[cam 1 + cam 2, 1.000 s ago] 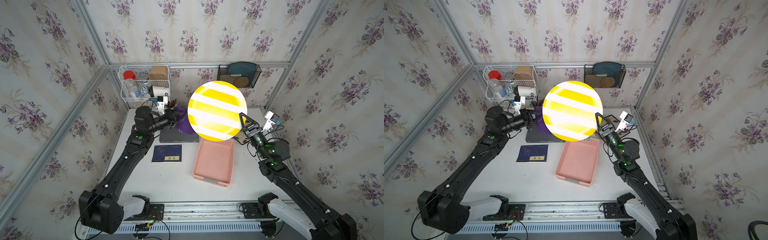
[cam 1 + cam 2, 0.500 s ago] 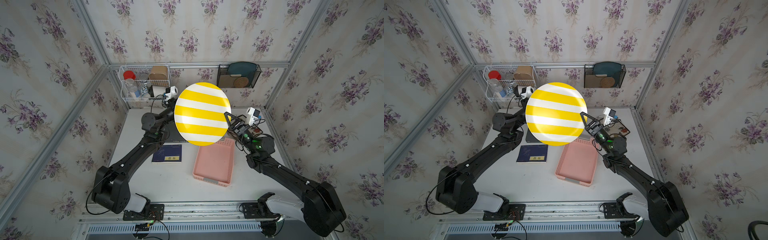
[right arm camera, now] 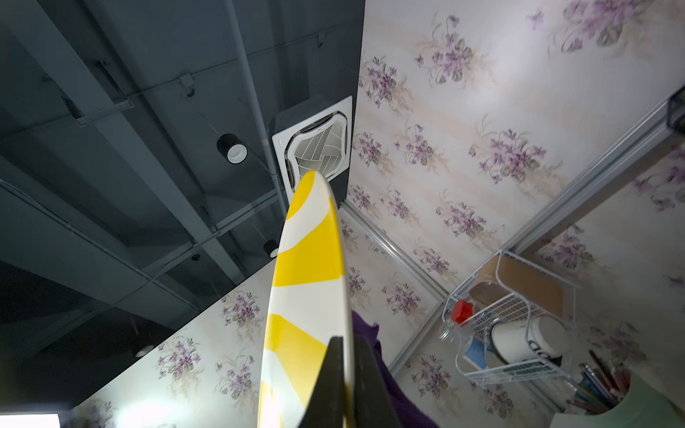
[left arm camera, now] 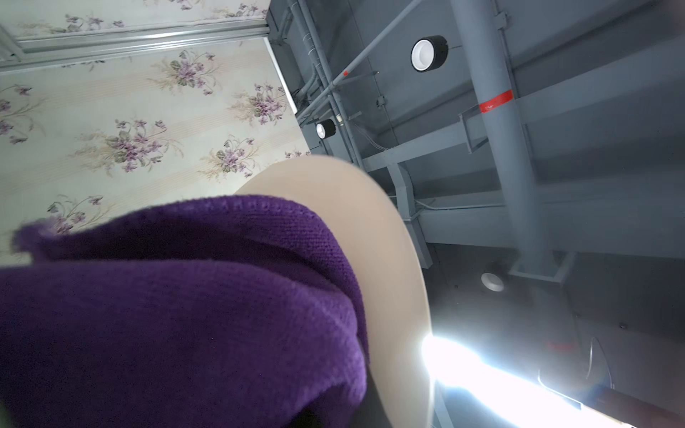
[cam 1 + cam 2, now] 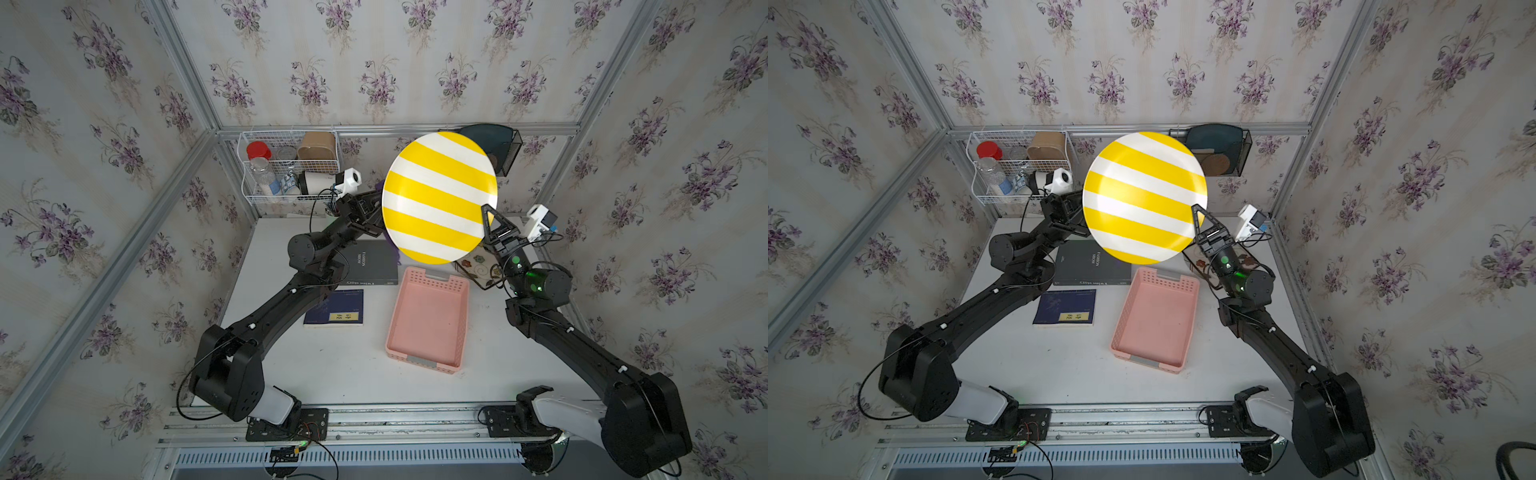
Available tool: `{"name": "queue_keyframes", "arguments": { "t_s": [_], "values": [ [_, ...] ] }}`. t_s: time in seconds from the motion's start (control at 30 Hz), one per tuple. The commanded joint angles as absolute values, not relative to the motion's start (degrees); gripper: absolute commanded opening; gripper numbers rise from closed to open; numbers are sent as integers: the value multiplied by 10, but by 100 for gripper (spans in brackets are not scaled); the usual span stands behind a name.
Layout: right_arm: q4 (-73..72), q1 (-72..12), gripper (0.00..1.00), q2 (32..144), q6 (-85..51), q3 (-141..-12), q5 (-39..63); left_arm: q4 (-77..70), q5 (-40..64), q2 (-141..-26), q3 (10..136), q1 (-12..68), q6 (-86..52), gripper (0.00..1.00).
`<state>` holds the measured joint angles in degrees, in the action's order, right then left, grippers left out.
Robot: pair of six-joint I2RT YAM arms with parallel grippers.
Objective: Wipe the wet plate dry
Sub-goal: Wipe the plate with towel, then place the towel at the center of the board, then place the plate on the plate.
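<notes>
Both top views overhead, facing down at table [image 5: 332,370], wrist views close, aimed upward, sharing plate [image 3: 307,296]

Floral wallpaper [image 5: 374,62], white table [image 5: 332,365], grey ceiling [image 4: 556,185]

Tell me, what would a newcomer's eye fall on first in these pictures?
The big yellow-and-white striped plate stands out first, held high above the table in both top views. The right gripper pinches its rim, and a purple cloth lies against its pale back in the left wrist view.
</notes>
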<state>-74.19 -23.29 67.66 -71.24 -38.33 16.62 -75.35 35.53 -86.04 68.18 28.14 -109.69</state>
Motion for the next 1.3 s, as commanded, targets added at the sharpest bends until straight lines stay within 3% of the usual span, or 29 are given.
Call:
{"name": "queue_keyframes", "arguments": {
  "t_s": [0.0,0.17,0.3,0.43,0.6,0.7,0.77,0.83,0.9,1.0,1.27],
  "values": [
    [-749,-282,0,692,-670,-353,167,-805,356,-877,699,290,-1108,0],
    [-803,-303,0,750,-675,-405,140,-791,358,-893,712,359,-1076,0],
    [-797,-264,0,788,-691,-500,140,-783,366,-877,680,395,-1050,0],
    [-798,-192,0,783,-726,-511,125,-773,369,-827,602,386,-1030,0],
    [-720,-110,0,703,-721,-428,97,-724,406,-740,527,321,-995,0],
    [-598,-76,0,641,-688,-375,39,-545,469,-676,514,266,-868,0],
    [-460,-57,0,606,-624,-369,-10,-267,482,-617,539,249,-673,0],
    [-361,-50,0,586,-572,-371,-79,49,384,-579,610,258,-433,0],
    [-319,-39,0,583,-547,-361,-123,220,269,-573,662,263,-283,0],
    [-304,-9,0,602,-541,-348,-150,320,152,-571,689,263,-193,0],
    [-371,43,0,727,-549,-340,-128,362,62,-563,644,263,-147,0]
  ]
}}
